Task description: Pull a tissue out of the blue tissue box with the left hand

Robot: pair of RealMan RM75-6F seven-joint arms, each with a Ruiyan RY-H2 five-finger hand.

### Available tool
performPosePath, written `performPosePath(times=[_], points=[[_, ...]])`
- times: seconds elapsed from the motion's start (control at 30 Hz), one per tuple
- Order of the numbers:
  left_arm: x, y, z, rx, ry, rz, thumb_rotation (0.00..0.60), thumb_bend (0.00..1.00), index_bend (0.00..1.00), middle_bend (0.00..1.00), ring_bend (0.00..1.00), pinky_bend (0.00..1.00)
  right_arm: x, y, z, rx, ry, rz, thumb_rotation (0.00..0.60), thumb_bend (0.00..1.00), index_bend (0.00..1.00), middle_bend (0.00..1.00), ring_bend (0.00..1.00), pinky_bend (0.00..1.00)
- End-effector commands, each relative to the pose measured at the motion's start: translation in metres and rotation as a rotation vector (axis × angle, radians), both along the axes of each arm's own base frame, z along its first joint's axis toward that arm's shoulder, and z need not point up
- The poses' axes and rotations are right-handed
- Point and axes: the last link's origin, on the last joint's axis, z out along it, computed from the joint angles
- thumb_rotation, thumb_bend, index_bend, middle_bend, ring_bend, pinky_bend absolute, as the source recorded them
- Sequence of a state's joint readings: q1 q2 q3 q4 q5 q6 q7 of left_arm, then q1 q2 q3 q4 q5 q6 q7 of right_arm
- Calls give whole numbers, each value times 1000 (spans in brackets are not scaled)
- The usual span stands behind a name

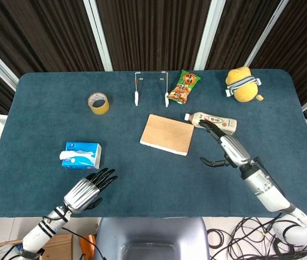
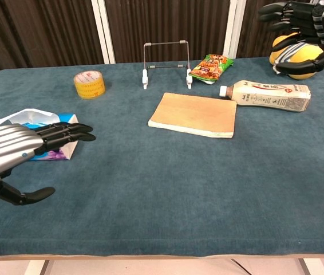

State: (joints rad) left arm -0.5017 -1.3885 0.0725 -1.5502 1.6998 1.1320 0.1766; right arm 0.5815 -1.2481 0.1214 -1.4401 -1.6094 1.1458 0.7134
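The blue tissue box (image 1: 81, 155) lies at the near left of the table, a white tissue (image 1: 73, 156) sticking out of its top. In the chest view the blue tissue box (image 2: 52, 153) is half hidden behind my left hand (image 2: 22, 152). My left hand (image 1: 88, 189) hovers just nearer than the box, fingers stretched out and apart, holding nothing. My right hand (image 1: 225, 148) hangs open over the right side of the table, near the bottle. In the chest view my right hand (image 2: 305, 23) shows at the top right corner.
A yellow tape roll (image 1: 98, 103), a wire stand (image 1: 151, 88), a snack bag (image 1: 184, 86), a yellow plush toy (image 1: 242, 84), a drink bottle (image 1: 212, 122) and a brown notebook (image 1: 167, 134) lie across the blue table (image 1: 142, 179).
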Motion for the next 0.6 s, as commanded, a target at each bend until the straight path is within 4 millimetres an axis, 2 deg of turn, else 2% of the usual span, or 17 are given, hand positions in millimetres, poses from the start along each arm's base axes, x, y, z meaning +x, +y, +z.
performPosePath(times=[0.03,0.07,0.1,0.2,0.33,0.5,0.6], points=[[-1,0,2,5,0,2,600,389,101,0,6,299,-3,2,1,-8,6,1,600,217,16,20,0,165],[-3,0,5,14,4,7,600,389,101,0,6,299,-5,4,3,-20,13,2,600,217,19,20,0,159],[-7,1,14,40,15,10,600,389,101,0,5,300,-17,9,11,-65,35,-19,600,217,21,20,0,151],[-11,0,37,98,21,10,600,389,103,1,14,300,-35,32,24,-160,83,-63,600,217,23,20,0,146],[-16,8,61,162,8,60,600,389,111,7,25,299,-57,69,39,-223,153,-206,600,217,21,20,0,145],[-20,19,79,221,37,131,600,388,111,0,31,300,-69,113,59,-329,239,-280,600,217,11,20,0,150],[-23,25,87,292,76,169,600,389,111,18,102,327,-77,136,61,-402,299,-294,600,217,8,20,0,150]])
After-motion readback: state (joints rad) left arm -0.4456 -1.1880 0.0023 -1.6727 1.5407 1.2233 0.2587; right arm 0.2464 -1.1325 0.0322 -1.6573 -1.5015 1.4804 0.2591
